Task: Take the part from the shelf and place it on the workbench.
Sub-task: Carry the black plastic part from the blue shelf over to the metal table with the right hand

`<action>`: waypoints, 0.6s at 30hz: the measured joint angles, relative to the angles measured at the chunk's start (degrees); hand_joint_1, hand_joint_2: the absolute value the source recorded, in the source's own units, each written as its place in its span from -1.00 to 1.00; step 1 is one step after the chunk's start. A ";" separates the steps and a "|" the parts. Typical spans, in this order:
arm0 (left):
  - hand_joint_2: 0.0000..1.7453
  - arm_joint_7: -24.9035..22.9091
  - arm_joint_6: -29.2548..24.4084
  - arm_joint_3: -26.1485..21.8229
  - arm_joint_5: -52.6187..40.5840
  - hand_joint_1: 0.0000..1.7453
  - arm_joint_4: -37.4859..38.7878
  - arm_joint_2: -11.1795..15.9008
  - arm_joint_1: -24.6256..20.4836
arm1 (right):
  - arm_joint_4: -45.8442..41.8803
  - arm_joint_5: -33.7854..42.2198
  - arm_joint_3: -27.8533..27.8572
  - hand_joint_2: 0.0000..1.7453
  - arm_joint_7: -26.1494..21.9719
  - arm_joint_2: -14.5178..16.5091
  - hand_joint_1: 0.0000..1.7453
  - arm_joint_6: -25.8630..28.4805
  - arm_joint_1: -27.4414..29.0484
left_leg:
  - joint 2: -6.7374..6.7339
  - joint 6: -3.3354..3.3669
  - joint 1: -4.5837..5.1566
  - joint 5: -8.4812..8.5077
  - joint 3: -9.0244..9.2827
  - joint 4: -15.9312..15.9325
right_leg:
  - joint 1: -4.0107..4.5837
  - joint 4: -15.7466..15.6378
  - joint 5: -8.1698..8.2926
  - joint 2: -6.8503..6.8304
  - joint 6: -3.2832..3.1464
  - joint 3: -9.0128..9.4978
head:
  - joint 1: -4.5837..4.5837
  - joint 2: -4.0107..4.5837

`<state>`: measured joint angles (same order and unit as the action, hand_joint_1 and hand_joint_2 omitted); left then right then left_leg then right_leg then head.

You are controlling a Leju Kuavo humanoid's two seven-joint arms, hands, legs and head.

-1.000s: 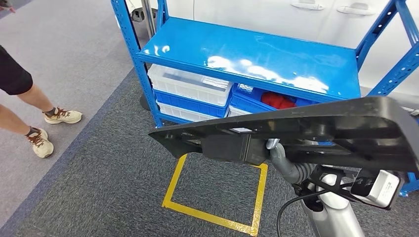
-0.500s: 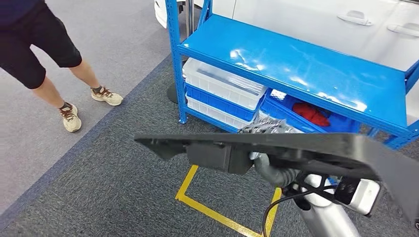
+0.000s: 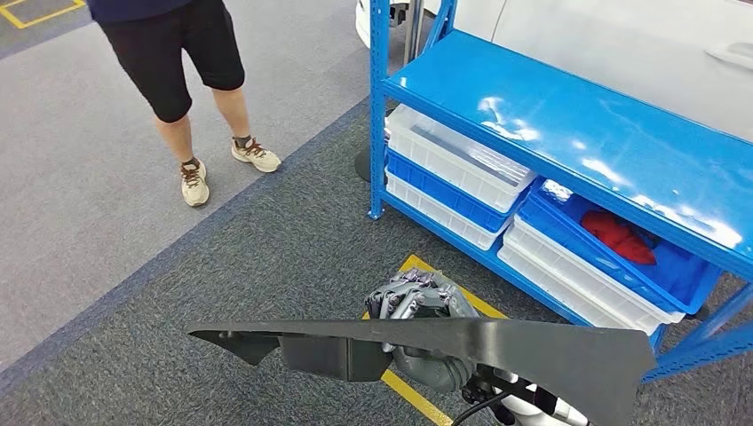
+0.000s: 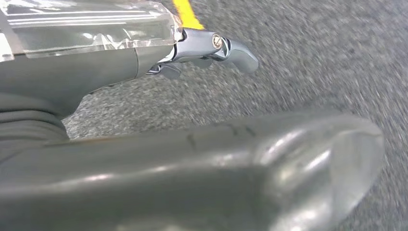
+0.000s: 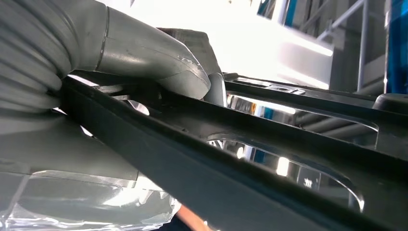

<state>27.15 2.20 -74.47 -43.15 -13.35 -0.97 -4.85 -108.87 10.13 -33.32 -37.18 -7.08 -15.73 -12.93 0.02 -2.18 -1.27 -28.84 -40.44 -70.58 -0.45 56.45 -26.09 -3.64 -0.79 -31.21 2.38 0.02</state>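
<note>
One right hand (image 3: 417,311) clamps the long black part (image 3: 462,342) near its middle, thumb over the top rail and fingers beneath, presumably so the flat panel rides level and balanced; the left hand (image 4: 211,45) hangs over the carpet with nothing in it, fingers only loosely bent. Beyond the part's far edge stands the blue shelf (image 3: 568,133) with its bins; off its pointed end lies open carpet, and a person (image 3: 178,53) stands well apart.

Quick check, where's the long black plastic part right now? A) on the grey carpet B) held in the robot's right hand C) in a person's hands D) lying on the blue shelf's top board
B: the long black plastic part is off the blue metal shelf, gripped by the robot's right hand; the right wrist view shows the thumb clamped over its edge.
</note>
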 joint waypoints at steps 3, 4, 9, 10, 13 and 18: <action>-1.00 -0.62 0.08 0.03 -0.18 -1.00 0.01 0.05 -0.07 | 0.30 -0.44 -0.57 1.00 0.51 0.78 1.00 -0.90 -0.05 | -2.77 0.49 0.08 3.55 6.04 10.58 | 0.25 1.00 -0.80 -1.86 0.81 0.02 | 0.00 0.00; -1.00 -0.82 0.11 0.05 -0.26 -1.00 0.02 0.03 -0.12 | 0.46 -0.77 -0.91 1.00 0.75 1.12 1.00 -1.21 -0.12 | -3.18 0.94 0.19 3.72 6.60 11.74 | 0.43 1.23 -0.96 -2.28 1.12 0.05 | -0.01 0.00; -1.00 -1.21 0.20 0.08 -0.65 -1.00 0.02 0.00 -0.10 | 1.28 -1.77 -2.22 1.00 1.60 2.29 1.00 -1.66 -1.04 | -0.69 2.91 0.05 4.54 5.89 12.04 | 0.05 3.95 -3.27 -0.36 2.61 -0.90 | -0.02 0.00; -1.00 -1.20 0.24 0.10 -0.83 -1.00 0.02 -0.01 -0.21 | 1.40 -1.75 -2.28 1.00 1.59 2.28 1.00 -1.55 -1.20 | -0.15 3.21 0.01 4.74 5.72 12.10 | -0.11 6.96 -5.21 1.42 2.80 -2.22 | -0.02 0.00; -1.00 -1.12 0.57 0.40 -1.57 -1.00 0.02 -0.03 -0.40 | 1.62 -1.68 -2.33 1.00 1.45 1.91 1.00 -1.00 -1.15 | 1.83 3.65 0.28 5.17 5.08 12.08 | -0.15 17.41 -9.72 3.46 2.76 -7.12 | -0.02 0.00; -1.00 -1.40 1.19 1.25 -2.07 -1.00 0.13 -0.63 -0.36 | 1.38 -1.50 -2.28 1.00 1.35 0.86 1.00 -0.67 -0.92 | 5.50 3.27 0.55 5.79 4.84 12.04 | 0.21 4.73 -2.35 7.11 0.89 -1.00 | -0.03 0.00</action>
<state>25.75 3.38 -73.22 -45.22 -13.22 -1.60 -5.21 -107.50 8.63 -35.60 -35.83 -6.21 -16.39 -13.85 5.53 1.08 -0.72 -23.06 -35.60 -58.54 -0.23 61.18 -28.44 3.47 0.10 -32.21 2.36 0.02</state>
